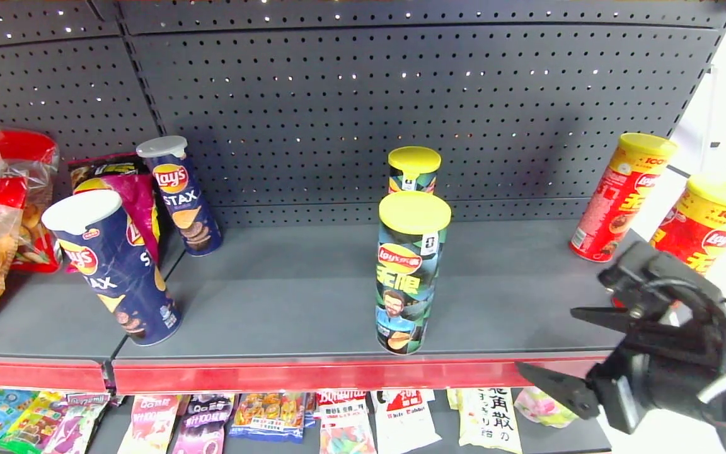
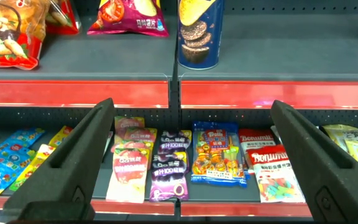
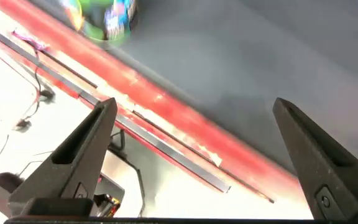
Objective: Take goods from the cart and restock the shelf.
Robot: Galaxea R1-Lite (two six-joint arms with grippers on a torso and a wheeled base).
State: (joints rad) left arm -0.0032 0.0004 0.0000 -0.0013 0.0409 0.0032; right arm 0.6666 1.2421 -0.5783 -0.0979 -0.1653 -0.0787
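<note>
At the front lip of the shelf (image 1: 312, 375), head view: green can (image 1: 412, 271) stands upright, long axis vertical, yellow lid on. Second green can (image 1: 413, 169) is straight behind it at 12 o'clock. Right gripper (image 1: 547, 340) sits just off the shelf edge, with the front green can at 10 o'clock from it, near but apart. Jaws wide open, nothing held. Red cans (image 1: 622, 197) are at 1 o'clock from the jaws, the nearer one partly behind the wrist. In the right wrist view the red lip runs diagonally across the gap, so the jaws look rolled against the shelf edge. Left gripper (image 2: 185, 162): jaws also wide open and empty, facing the lower shelf (image 2: 229, 210) of candy bags (image 2: 216, 152), with the blue can (image 2: 199, 34) one level up. My read: both arms unloaded, so a pick comes before any placing. The right arm is nearer the bare mid-shelf stretch.
</note>
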